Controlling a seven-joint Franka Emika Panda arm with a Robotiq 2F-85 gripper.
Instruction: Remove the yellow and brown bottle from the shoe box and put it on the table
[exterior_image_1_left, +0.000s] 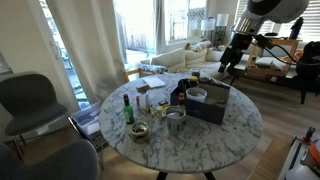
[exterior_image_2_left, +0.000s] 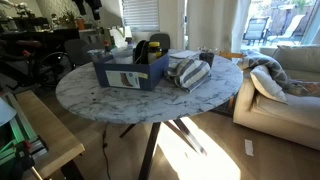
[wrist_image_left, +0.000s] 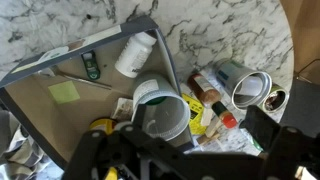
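Observation:
The dark shoe box stands on the round marble table; it also shows in the other exterior view and the wrist view. The yellow and brown bottle stands upright inside the box. In the wrist view only a yellow bit of it shows at my gripper's edge. My gripper hangs well above the box, apart from everything. In the wrist view its jaws are spread open and empty.
Inside the box lie a white bottle, a small dark gadget, a yellow note and a white cup. Beside the box are a metal bowl, small bottles and a green bottle. Chairs and a sofa surround the table.

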